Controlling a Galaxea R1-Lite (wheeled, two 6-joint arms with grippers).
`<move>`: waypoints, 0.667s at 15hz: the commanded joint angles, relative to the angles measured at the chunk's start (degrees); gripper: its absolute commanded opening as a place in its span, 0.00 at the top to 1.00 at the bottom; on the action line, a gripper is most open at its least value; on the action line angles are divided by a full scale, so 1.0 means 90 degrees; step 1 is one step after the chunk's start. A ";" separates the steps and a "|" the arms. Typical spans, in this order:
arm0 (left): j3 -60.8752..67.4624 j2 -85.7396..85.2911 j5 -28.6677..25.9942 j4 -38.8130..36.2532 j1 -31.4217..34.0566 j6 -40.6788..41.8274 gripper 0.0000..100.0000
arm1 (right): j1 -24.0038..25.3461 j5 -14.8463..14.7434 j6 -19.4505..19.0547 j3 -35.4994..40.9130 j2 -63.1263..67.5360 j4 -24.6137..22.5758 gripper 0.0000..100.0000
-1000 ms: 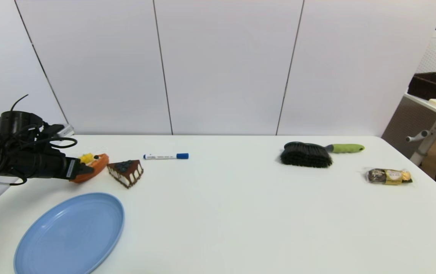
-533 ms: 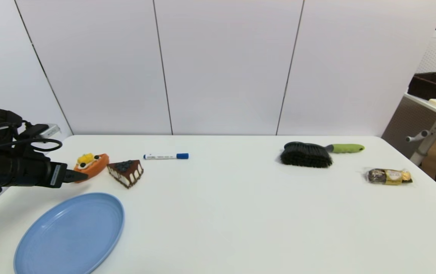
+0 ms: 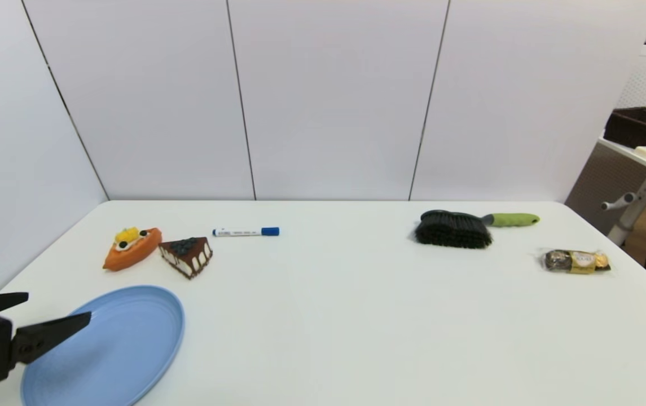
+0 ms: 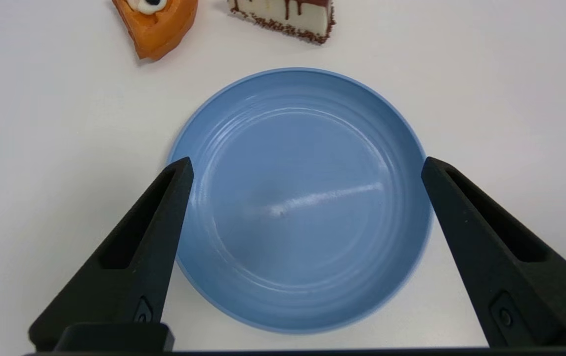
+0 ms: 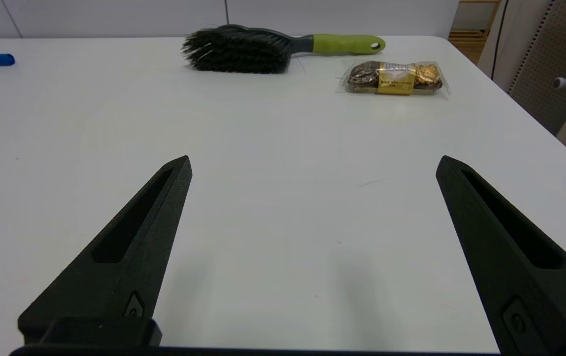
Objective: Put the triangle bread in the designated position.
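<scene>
The left claw (image 3: 55, 310) hung wide open and empty over the blue plate (image 3: 131, 361) at the table's left front corner. The triangle bread (image 3: 131, 248) lay behind the plate, beside the chocolate cake slice (image 3: 186, 256). The right claw (image 5: 312, 165) was spread too, holding nothing.

The blue plate (image 4: 302, 198) between the left fingers (image 4: 164, 217) looks smooth and shiny. The fingers look dull black plastic. The table (image 3: 356, 316) is smooth.
</scene>
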 commanded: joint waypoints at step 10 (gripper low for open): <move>0.3569 -0.6086 0.1458 -0.0785 -0.0680 -0.0557 0.00 | 0.0001 0.0003 0.0002 0.0000 0.0000 -0.0005 0.00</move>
